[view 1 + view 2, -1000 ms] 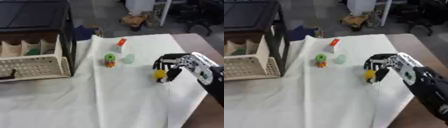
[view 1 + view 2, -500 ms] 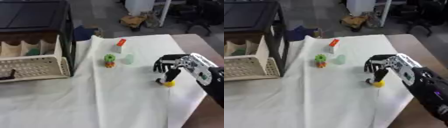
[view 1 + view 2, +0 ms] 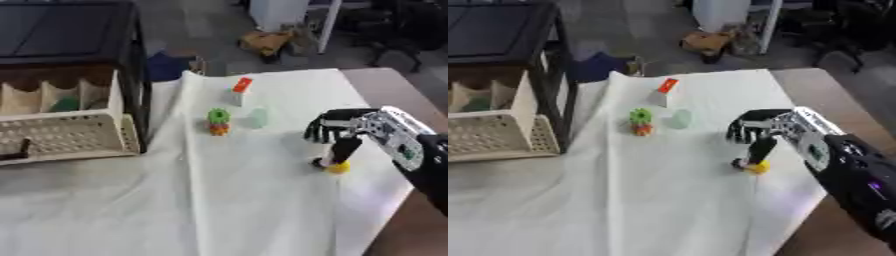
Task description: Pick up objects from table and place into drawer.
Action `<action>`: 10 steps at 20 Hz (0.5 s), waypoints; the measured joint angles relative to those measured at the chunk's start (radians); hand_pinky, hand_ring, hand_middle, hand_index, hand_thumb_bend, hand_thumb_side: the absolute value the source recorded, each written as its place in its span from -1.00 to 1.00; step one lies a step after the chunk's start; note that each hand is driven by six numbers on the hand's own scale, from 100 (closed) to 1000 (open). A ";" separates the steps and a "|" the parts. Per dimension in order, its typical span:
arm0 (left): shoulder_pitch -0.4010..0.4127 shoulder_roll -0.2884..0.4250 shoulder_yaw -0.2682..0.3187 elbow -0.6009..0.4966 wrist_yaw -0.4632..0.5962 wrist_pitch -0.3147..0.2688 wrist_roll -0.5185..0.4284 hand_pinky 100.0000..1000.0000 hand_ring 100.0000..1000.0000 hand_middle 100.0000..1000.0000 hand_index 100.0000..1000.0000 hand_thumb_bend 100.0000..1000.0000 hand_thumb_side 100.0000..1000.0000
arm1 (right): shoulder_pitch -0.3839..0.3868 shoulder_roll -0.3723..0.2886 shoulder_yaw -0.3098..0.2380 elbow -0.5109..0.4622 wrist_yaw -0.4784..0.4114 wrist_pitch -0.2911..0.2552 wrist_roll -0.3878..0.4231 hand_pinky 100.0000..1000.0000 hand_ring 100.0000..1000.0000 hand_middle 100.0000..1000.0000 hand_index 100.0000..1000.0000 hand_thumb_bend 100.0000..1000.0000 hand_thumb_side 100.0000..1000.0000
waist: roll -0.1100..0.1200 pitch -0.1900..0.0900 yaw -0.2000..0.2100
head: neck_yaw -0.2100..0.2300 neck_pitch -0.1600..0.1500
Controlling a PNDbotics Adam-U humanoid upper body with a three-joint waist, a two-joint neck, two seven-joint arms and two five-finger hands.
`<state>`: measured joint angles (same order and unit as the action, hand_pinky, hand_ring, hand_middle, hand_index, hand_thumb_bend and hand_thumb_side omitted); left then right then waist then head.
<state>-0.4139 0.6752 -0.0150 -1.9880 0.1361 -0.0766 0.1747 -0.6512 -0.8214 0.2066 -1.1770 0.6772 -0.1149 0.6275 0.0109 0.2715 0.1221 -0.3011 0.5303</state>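
The right hand (image 3: 350,131) hangs with fingers (image 3: 343,149) curled downward, one touching the small yellow object (image 3: 337,167) lying on the surface (image 3: 262,200); no grip looks closed. The open drawer (image 3: 61,132) waits well apart at left.

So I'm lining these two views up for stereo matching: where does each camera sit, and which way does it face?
Left eye view: in the head, looking down at the white cloth and the drawer; the right hand reaches in from the right.
Right eye view: beside it, same downward aim; the right hand and forearm show larger.
Shared: the hand above the yellow object, the green toy, the drawer.
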 measured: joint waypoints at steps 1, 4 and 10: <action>0.000 0.000 0.000 0.000 0.000 0.000 0.000 -0.47 -0.49 -0.43 0.08 -1.00 1.00 | 0.000 0.000 -0.003 -0.002 0.001 0.000 -0.003 0.22 0.44 0.35 0.69 -0.28 -0.49 | 0.000 0.000 0.000 | 0.000 0.000; 0.001 0.000 0.000 0.000 0.000 0.000 0.000 -0.47 -0.49 -0.43 0.08 -1.00 1.00 | 0.000 0.000 -0.012 -0.013 0.003 0.002 -0.009 0.21 0.42 0.34 0.68 -0.22 -0.50 | 0.000 0.000 -0.002 | -0.001 0.000; 0.003 0.000 0.001 0.000 0.000 0.000 0.000 -0.47 -0.49 -0.43 0.08 -1.00 1.00 | 0.018 -0.021 -0.031 -0.054 -0.002 0.012 -0.018 0.19 0.40 0.31 0.65 -0.20 -0.45 | -0.002 0.000 -0.007 | 0.000 0.000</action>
<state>-0.4107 0.6752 -0.0136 -1.9880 0.1361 -0.0768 0.1748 -0.6335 -0.8427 0.1755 -1.2309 0.6750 -0.1025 0.6097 0.0090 0.2714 0.1149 -0.3007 0.5303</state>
